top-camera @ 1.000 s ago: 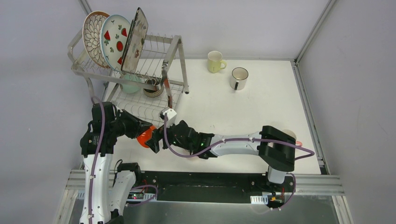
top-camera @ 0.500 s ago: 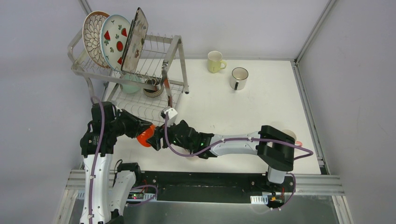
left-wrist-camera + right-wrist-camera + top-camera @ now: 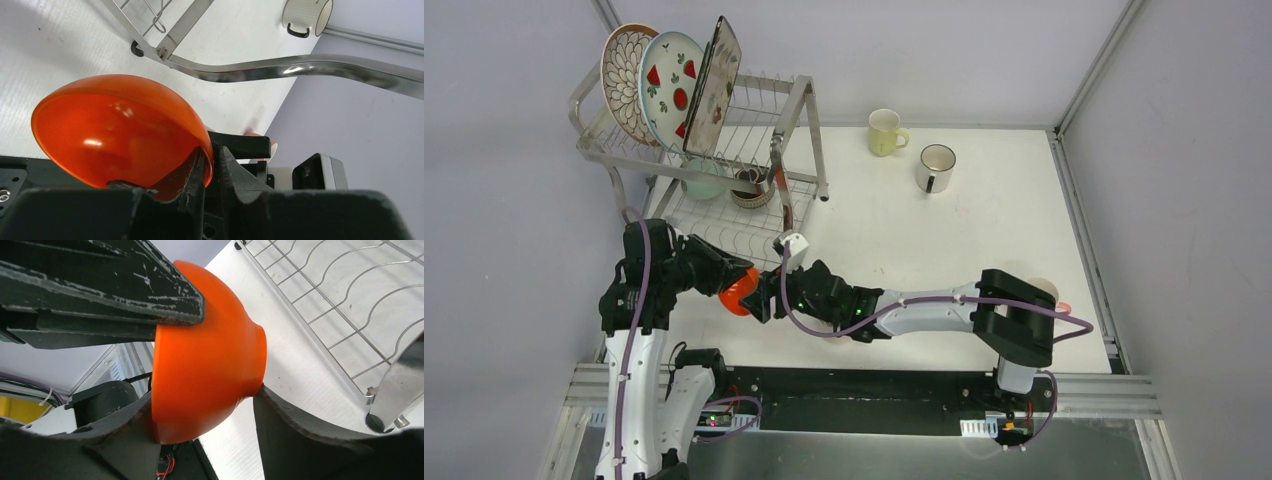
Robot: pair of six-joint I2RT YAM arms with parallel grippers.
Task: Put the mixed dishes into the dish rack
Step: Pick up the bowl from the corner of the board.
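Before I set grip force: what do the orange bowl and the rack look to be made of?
The orange bowl looks like glazed ceramic, though glossy plastic can't be ruled out: it is smooth and opaque, with soft highlights and a raised foot ring. The rack looks like polished metal, probably steel: it has a mirror-bright silver tube frame and thin shiny wires.

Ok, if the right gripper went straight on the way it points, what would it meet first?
The orange bowl: it sits between the fingers of the right gripper, so its side would press into the palm. Just behind, the left gripper pinches the rim, probably next, though depth is unclear.
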